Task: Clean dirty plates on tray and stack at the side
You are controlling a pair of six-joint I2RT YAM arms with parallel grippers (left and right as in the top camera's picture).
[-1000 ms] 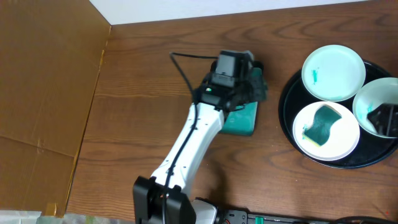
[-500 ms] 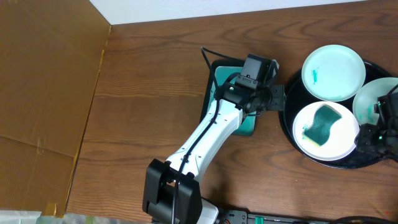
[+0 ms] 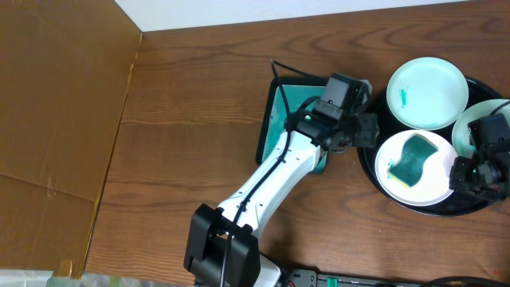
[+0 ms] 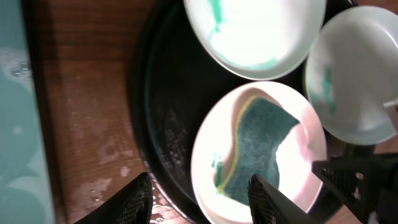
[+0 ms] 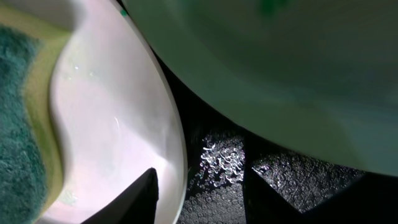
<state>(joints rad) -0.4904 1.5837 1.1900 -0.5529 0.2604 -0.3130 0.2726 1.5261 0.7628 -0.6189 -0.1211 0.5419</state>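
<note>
Left gripper (image 4: 200,180) now past teal tray (image 3: 275,119), over black tray (image 4: 161,112) on wood table (image 3: 191,96), agape, empty; right gripper (image 5: 200,162) loosely astride plate (image 5: 112,124) rim.

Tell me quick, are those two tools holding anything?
Left tool: open, empty.
Right tool: open, astride the rim of a round white plate.

overhead straight down, far; left wrist nearer, right wrist closest; all share one plate (image 3: 432,190)

Left arm (image 3: 275,182): a long white tube with a thin black cable (image 3: 276,67) looping off it — black housings at either end, and seemingly a small green light (image 3: 306,119). Right arm (image 3: 482,159) — black, blocky.
</note>
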